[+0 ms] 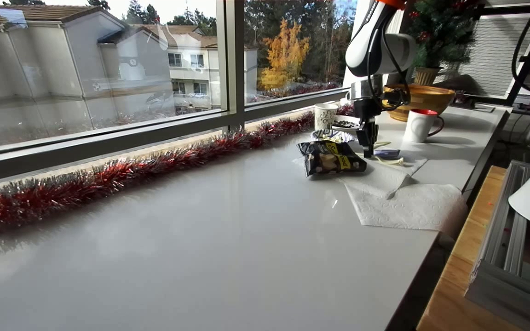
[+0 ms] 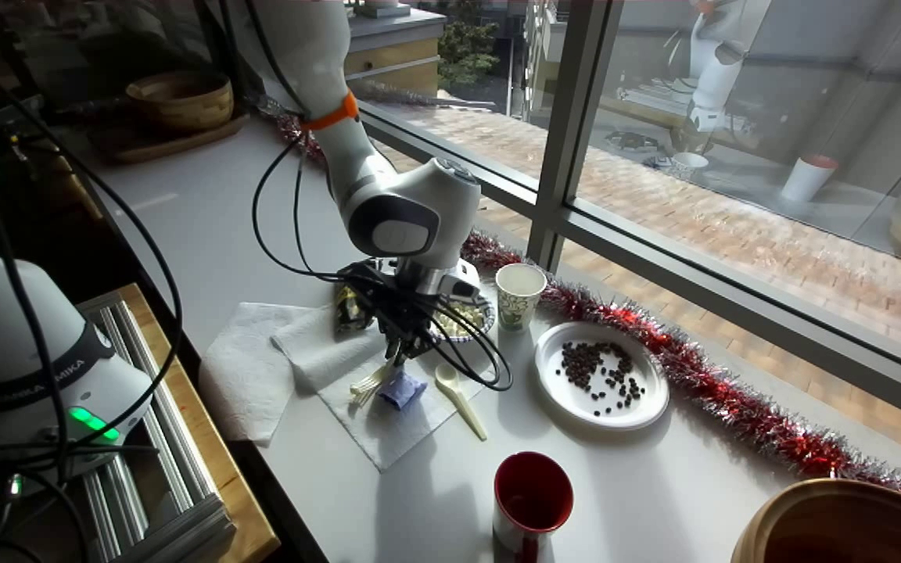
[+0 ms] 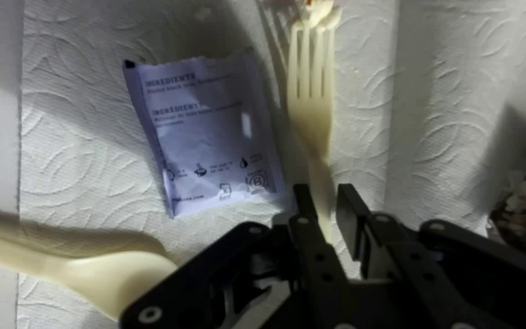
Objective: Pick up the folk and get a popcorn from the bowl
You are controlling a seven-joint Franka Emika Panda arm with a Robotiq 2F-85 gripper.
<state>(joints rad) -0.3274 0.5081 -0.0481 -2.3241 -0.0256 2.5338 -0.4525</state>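
The pale fork (image 3: 311,114) lies on a white paper towel in the wrist view, its tines pointing away from my gripper. A puffy popcorn piece (image 3: 320,13) sits at the tine tips. My gripper (image 3: 323,188) is partly open, its fingers on either side of the fork's handle with a gap beside it. In an exterior view, the gripper (image 2: 397,358) is low over the fork (image 2: 370,385). Popcorn (image 2: 460,320) fills a small bowl (image 2: 489,310) with a dark-and-white pattern, partly hidden behind the gripper and cables. The bowl (image 1: 347,136) also shows beyond the snack bag.
A purple packet (image 3: 208,132) lies beside the fork, and a pale spoon (image 3: 107,274) lies nearby. An open black snack bag (image 1: 331,158) stands near the gripper. A paper cup (image 2: 519,295), a plate of dark beans (image 2: 548,391), a red-lined mug (image 2: 533,493) and a wooden bowl (image 1: 419,101) surround it.
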